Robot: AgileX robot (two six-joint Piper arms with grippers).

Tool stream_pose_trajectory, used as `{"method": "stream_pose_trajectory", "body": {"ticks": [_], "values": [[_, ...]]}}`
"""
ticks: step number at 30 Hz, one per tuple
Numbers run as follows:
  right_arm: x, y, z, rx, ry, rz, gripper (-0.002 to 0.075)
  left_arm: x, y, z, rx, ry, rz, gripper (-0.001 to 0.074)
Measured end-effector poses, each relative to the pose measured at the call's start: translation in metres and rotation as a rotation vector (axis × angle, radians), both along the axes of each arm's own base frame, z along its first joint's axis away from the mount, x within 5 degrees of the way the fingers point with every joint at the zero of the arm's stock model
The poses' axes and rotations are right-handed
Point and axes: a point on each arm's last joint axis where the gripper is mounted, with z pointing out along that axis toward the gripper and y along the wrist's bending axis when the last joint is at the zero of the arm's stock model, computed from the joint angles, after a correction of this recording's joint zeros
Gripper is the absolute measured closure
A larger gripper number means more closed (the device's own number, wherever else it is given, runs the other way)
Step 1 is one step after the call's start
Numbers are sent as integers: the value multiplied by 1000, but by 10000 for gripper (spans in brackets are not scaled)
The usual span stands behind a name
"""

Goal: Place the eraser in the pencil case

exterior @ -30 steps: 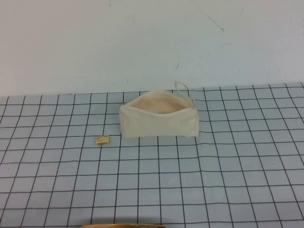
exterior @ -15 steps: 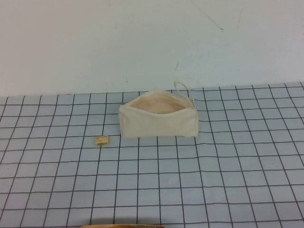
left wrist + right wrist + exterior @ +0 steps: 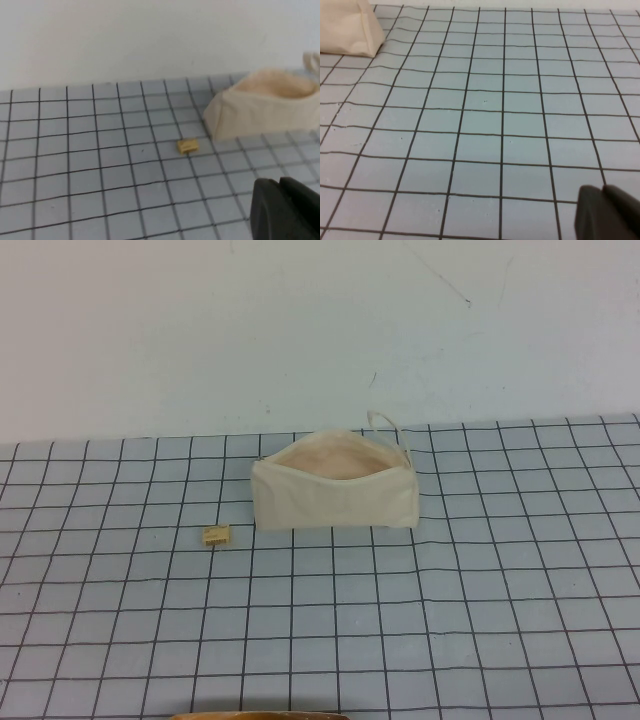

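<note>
The eraser (image 3: 216, 535), a tiny pale yellow-tan block, lies on the gridded mat just left of the pencil case (image 3: 334, 498). The case is a cream-white pouch standing open, pinkish lining showing, loop strap at its right end. In the left wrist view the eraser (image 3: 188, 145) lies next to the case (image 3: 262, 107), well ahead of my left gripper (image 3: 280, 186), whose dark fingers are together with nothing between them. My right gripper (image 3: 603, 192) is shut and empty over bare mat, with a corner of the case (image 3: 347, 27) far off. Neither gripper shows in the high view.
A blue-grey mat with a black grid (image 3: 400, 620) covers the table up to a plain white wall (image 3: 300, 330). A tan curved edge (image 3: 260, 716) shows at the bottom of the high view.
</note>
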Motion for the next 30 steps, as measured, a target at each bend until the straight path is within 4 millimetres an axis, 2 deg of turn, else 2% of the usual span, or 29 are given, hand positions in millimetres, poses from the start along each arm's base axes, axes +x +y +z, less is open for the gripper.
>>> {"method": "stream_pose_trajectory", "body": {"ticks": [4, 8, 12, 16, 21, 25, 30], "values": [[0, 0, 0, 0, 0, 0, 729, 39, -2, 23, 156, 116, -84, 736], [0, 0, 0, 0, 0, 0, 729, 85, -3, 27, 227, 254, -150, 736], [0, 0, 0, 0, 0, 0, 729, 131, -5, 15, 246, 406, -189, 736], [0, 0, 0, 0, 0, 0, 729, 160, -16, -5, 306, 513, -215, 736], [0, 0, 0, 0, 0, 0, 729, 185, -47, -29, 435, 631, -234, 736], [0, 0, 0, 0, 0, 0, 729, 209, -76, -41, 507, 690, -232, 736], [0, 0, 0, 0, 0, 0, 729, 243, -93, -55, 497, 762, -190, 718]]}}
